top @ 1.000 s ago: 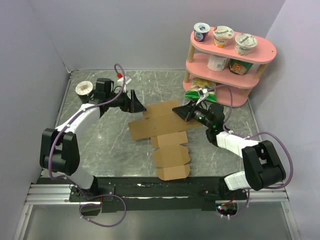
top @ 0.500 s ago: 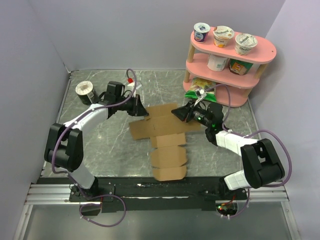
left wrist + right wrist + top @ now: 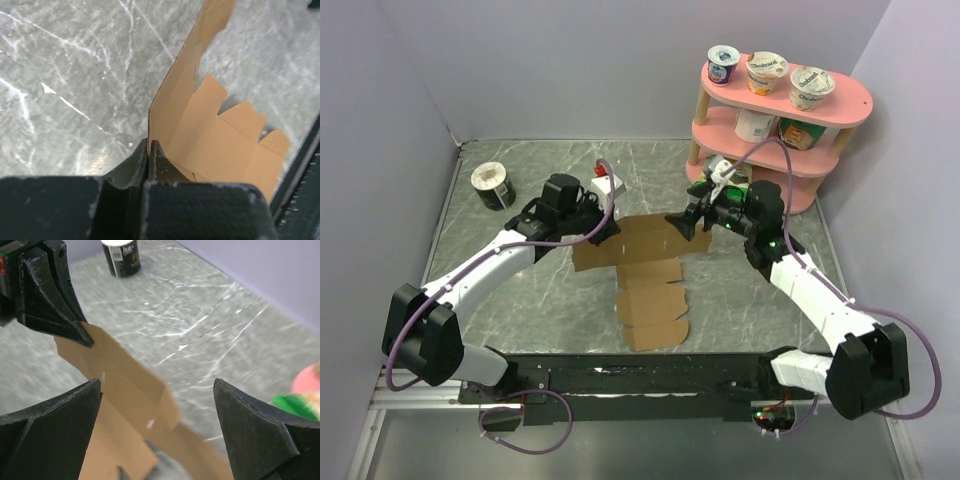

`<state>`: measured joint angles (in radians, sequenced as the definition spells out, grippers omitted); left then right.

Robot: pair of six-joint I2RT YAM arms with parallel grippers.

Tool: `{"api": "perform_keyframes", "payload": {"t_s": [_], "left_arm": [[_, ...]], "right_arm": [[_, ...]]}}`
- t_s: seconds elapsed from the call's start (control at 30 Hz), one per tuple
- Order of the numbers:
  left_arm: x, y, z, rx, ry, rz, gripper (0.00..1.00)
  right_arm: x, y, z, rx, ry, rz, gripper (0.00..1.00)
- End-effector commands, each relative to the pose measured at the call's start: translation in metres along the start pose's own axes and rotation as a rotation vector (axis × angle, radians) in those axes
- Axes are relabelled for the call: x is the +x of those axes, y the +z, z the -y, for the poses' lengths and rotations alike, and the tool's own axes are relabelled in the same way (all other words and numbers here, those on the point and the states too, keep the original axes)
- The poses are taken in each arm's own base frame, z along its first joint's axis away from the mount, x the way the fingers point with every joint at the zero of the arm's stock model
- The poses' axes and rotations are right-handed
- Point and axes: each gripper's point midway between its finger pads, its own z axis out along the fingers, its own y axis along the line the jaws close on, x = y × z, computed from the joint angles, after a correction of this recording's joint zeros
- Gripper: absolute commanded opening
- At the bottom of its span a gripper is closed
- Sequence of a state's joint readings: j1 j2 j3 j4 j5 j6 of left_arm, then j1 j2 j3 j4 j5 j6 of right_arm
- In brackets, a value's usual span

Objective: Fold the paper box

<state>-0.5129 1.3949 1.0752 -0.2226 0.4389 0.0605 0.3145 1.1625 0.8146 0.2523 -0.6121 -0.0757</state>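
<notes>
Both arms have reached further in over the last second, the left one swinging rightwards, away from the tub, and the cardboard has slid a touch back from the near edge. Here's the grey marbled table (image 3: 740, 310), with a pink three-tier wooden shelf (image 3: 852, 100) in its far right corner carrying foil-lidded yogurt cups (image 3: 767, 72). In the middle of the table lies the paper box (image 3: 645, 290), a plain brown die-cut cardboard sheet, not yet folded. It has a wide cross-piece at the far end and a narrower strip of scalloped flaps running toward the arm bases. The left gripper (image 3: 604, 228) is on its far-left flap and the right gripper (image 3: 680, 222) is over the far-right end. From above the sheet looks almost flat. The left wrist camera shows more: the fingers (image 3: 135, 165) are pinched tight on the cardboard edge, and that flap stands steeply up from them. The right wrist view shows its own fingers (image 3: 55, 415) spread wide with the cardboard below; I cannot tell if they touch it. That view also catches the left pincer clamping the flap's corner, and beyond it the round black-and-white tub (image 3: 492, 185), upright and well apart from the sheet near the far left corner.
</notes>
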Motion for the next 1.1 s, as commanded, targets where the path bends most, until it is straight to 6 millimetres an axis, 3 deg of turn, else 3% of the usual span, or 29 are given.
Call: {"api": "perform_keyframes", "payload": {"t_s": [0.0, 0.13, 0.27, 0.47, 0.57, 0.6, 0.73, 0.8, 0.83, 0.93, 1.07], "left_arm": [[0.001, 0.001, 0.003, -0.018, 0.119, -0.002, 0.01], [0.002, 0.0, 0.01, -0.012, 0.145, -0.003, 0.01], [0.001, 0.001, 0.02, 0.038, 0.15, 0.004, 0.01], [0.0, 0.001, 0.02, 0.038, 0.15, 0.002, 0.01], [-0.001, 0.0, 0.019, 0.032, 0.15, 0.004, 0.01], [0.0, 0.0, 0.02, 0.033, 0.149, 0.004, 0.01], [0.001, 0.005, 0.015, 0.014, 0.116, -0.007, 0.01], [0.004, 0.01, 0.011, -0.004, 0.091, -0.023, 0.01], [0.005, 0.011, 0.009, -0.018, 0.072, -0.026, 0.01], [0.011, 0.014, 0.003, -0.064, 0.04, -0.044, 0.01], [0.012, 0.011, 0.003, -0.098, 0.002, -0.041, 0.09]], "right_arm": [[0.015, 0.007, 0.0, -0.109, -0.223, -0.097, 0.99], [0.015, 0.019, -0.006, -0.215, -0.267, -0.121, 0.97], [0.032, 0.035, -0.025, -0.322, -0.269, -0.175, 0.96], [0.057, 0.055, -0.031, -0.368, -0.252, -0.239, 0.92], [0.067, 0.061, -0.034, -0.362, -0.257, -0.255, 0.83], [0.073, 0.062, -0.037, -0.364, -0.251, -0.268, 0.74], [0.08, 0.067, -0.044, -0.322, -0.3, -0.271, 0.5], [0.081, 0.068, -0.045, -0.27, -0.346, -0.246, 0.43], [0.083, 0.07, -0.055, -0.268, -0.371, -0.241, 0.41], [0.088, 0.068, -0.053, -0.185, -0.434, -0.229, 0.32], [0.095, 0.065, -0.059, -0.157, -0.449, -0.223, 0.24]]}}
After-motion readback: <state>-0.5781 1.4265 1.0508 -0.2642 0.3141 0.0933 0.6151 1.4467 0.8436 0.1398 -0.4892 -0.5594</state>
